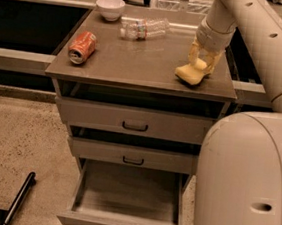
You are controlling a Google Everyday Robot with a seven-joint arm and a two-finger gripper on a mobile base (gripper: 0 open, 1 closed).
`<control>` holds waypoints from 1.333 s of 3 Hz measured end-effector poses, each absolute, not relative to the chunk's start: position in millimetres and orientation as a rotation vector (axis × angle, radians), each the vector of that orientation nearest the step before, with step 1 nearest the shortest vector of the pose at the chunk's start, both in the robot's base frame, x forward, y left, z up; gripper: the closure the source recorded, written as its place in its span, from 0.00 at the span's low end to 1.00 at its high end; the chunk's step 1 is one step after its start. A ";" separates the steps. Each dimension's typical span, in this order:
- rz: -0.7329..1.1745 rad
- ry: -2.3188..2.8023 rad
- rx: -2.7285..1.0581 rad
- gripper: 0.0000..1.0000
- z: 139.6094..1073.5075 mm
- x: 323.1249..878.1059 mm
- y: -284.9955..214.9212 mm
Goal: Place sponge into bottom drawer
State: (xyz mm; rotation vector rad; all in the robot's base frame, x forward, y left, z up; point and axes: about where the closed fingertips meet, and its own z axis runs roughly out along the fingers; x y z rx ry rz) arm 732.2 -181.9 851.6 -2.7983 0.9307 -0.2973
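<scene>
The pale yellow sponge (189, 72) lies at the right front of the cabinet top (136, 59), its rear end tilted up. My cream-yellow gripper (203, 61) comes down from the upper right, its fingers (193, 49) on either side of the sponge's rear end, shut on it. The bottom drawer (125, 222) is pulled out below, and its flat grey floor is bare. The two shallower drawers above it are closed.
On the cabinet top lie a tipped red soda can (82, 47), a clear plastic bottle (145, 28) and a white bowl (110, 7). My large white arm housing (247, 181) fills the lower right. A black bar (19, 197) lies on the speckled floor at the left.
</scene>
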 end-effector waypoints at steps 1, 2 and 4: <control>-0.352 0.877 -2.637 1.00 883.8 721.7 -190.5; -0.379 0.885 -2.578 1.00 893.7 706.3 -193.9; -0.403 0.809 -2.587 1.00 867.0 664.0 -192.2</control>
